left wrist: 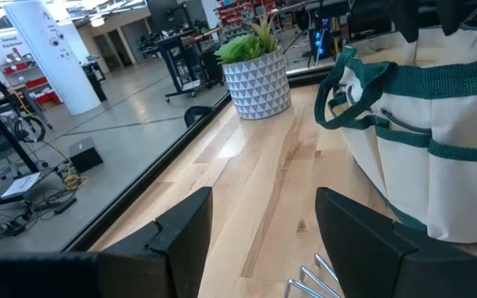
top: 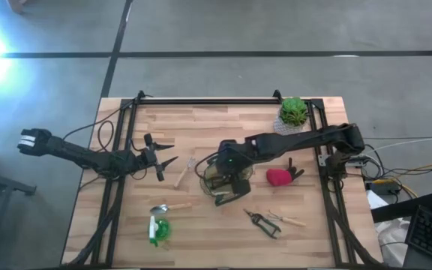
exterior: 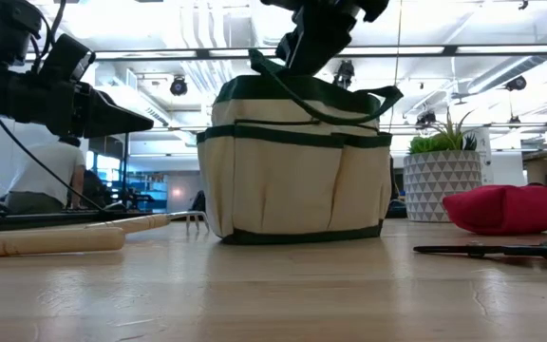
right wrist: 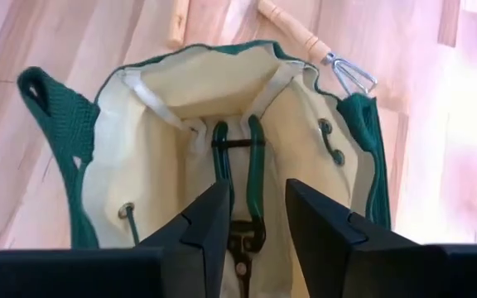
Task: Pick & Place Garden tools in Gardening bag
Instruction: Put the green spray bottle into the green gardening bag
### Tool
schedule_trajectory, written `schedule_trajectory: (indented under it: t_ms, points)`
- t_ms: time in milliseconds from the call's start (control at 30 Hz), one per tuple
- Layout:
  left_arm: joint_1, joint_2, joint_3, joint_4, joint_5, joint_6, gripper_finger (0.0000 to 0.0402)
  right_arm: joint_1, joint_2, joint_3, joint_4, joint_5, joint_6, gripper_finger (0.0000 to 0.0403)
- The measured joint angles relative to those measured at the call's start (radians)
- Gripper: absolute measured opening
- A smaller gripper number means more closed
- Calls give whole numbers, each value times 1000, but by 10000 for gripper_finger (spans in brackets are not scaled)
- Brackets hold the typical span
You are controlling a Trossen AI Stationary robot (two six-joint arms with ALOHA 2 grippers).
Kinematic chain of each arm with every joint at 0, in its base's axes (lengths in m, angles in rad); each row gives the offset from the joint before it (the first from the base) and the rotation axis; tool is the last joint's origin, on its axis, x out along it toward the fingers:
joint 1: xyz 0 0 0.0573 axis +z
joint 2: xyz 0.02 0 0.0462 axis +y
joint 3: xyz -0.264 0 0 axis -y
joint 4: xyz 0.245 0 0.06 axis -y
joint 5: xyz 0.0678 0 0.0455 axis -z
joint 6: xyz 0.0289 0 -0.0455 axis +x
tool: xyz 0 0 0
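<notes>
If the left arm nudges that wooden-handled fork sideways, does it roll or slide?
Probably rolls a little, then stops: the fork's handle looks round and lies flat on the table, but its tines at the bag end should catch. Looks stiff and light. The smooth handle may slip between the left gripper's open fingers.

Bag is matt cream canvas cloth, woven green webbing on rim and handles. Table is pale wood, smooth satin finish. Fork has a bare wooden handle with metal tines; red piece looks like soft cloth.
</notes>
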State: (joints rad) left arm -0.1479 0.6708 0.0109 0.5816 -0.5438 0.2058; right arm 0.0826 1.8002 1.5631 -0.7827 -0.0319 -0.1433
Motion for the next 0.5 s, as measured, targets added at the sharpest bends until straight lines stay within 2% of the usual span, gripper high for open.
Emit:
schedule_trajectory:
  t_ms: [500]
  points:
    - [0, 0, 0, 0, 0, 0, 218, 27, -80, 0, -128, 1, 47, 71]
